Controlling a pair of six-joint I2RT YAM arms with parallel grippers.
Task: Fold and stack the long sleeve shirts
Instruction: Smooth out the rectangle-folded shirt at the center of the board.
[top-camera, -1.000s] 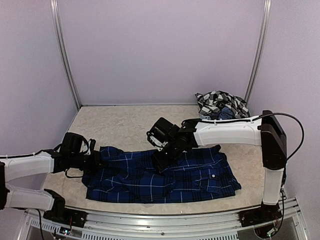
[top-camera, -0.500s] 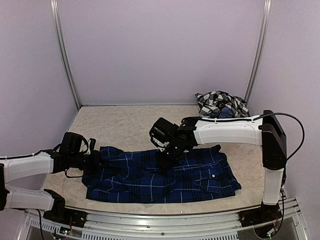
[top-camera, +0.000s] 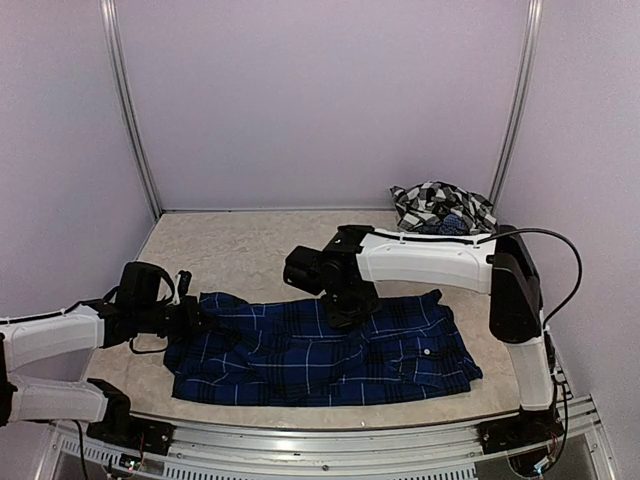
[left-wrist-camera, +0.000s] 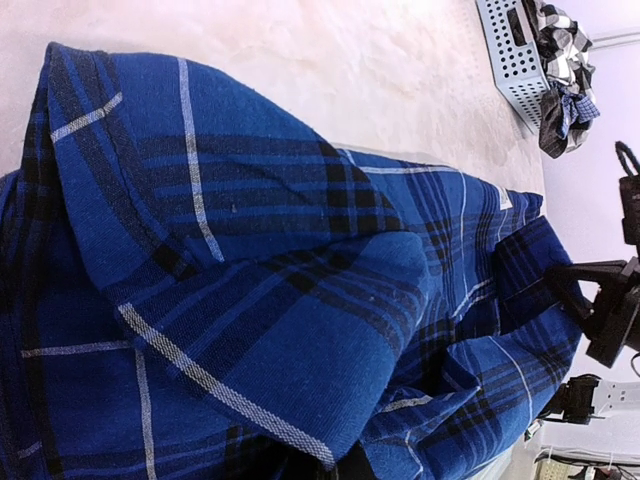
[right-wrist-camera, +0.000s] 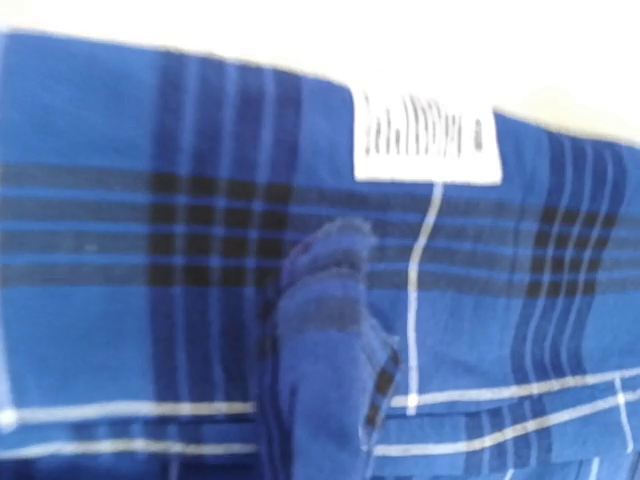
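With left fingers (top-camera: 190, 316) at one end and right fingers (top-camera: 350, 314) at the far edge, both looking pinched shut on the blue shirt (top-camera: 300, 360) lying on the tabletop (top-camera: 240, 255), might lose a thin pinch or bunch everything up by pulling too fast.

Both arms have white moulded shells on the long links and matt black housings at the joints and wrists.

Right arm (top-camera: 430, 262): black elbow block above a white upright link. The right arm's cable (top-camera: 580, 272) is thin and black, and arcs out from the elbow.

Left arm (top-camera: 50, 335): black base joint. The left arm's cable (top-camera: 148, 351) is a thin black loop under the wrist block.

The left gripper (top-camera: 196, 318) and right gripper (top-camera: 349, 313) are black.
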